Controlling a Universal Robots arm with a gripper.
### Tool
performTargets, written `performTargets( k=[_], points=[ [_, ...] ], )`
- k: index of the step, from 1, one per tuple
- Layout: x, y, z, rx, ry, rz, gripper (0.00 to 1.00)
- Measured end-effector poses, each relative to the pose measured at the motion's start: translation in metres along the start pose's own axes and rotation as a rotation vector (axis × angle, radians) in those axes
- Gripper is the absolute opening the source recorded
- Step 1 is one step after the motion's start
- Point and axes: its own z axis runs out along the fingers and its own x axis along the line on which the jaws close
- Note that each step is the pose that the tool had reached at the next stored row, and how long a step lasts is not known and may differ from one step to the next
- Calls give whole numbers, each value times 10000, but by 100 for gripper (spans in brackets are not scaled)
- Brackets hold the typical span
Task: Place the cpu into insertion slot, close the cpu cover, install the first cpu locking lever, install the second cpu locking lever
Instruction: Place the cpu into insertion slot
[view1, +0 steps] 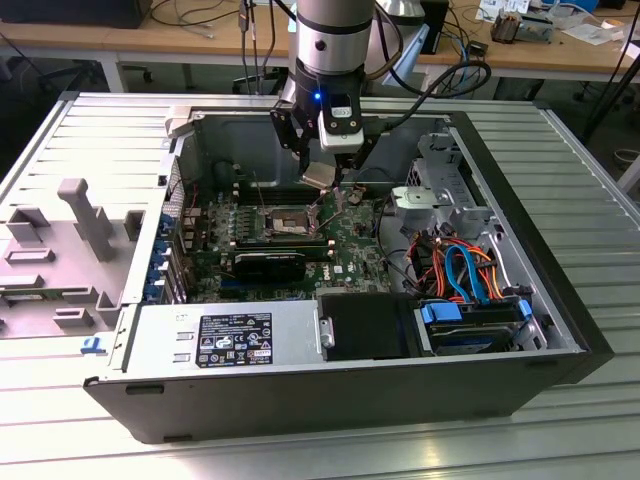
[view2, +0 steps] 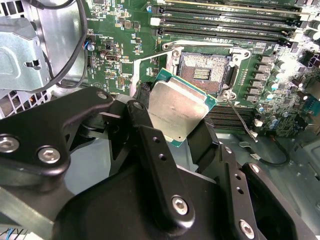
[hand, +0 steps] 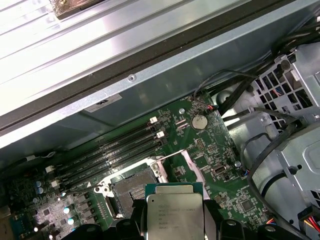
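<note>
Arm pose and chip orientation. In the exterior view the arm descends vertically from above, its wrist upright and its claw (view1: 325, 172) pointing down into the open computer case (view1: 300, 405), which lies on its side on a slatted metal surface (view1: 590, 440). The claw is closed on the cpu (view1: 320, 178), gripping it by two opposite edges between black fingers (view2: 143, 97). The chip hangs in the air above the green motherboard (view1: 350, 245) and touches nothing but the claw. In the exterior view it sits just above the insertion slot (view1: 290, 218) and slightly to that view's right of it. In both wrist views the silvery-grey metal top of the cpu (view2: 177, 107) faces the cameras and its underside faces the board. In the exterior view the plate looks tilted rather than level. Being square, the chip has no evident long axis. In the second wrist view its edges are turned at an angle to the edges of the insertion slot (view2: 202, 72), so the two squares are not aligned. The slot is empty, with its contact field and dark centre exposed inside the silver rim. In the first wrist view the cpu cover (hand: 190, 164) appears as a thin pale frame swung off the slot, beside it. A thin wire locking lever (view2: 242, 120) stands free next to the slot's rim. Long black memory slots (view2: 225, 17) run parallel along the slot's far side.
</note>
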Motion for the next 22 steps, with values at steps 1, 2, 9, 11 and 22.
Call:
performTargets(
  k=[1,2,9,11,22],
  points=[
    [0,0,0,0,0,1,55],
    [0,0,0,0,0,1,55],
    [-1,0,0,-2,-7,77,55],
    [0,0,0,-2,-7,79,55],
    [0,0,0,-3,-18,217,55]
  ],
)
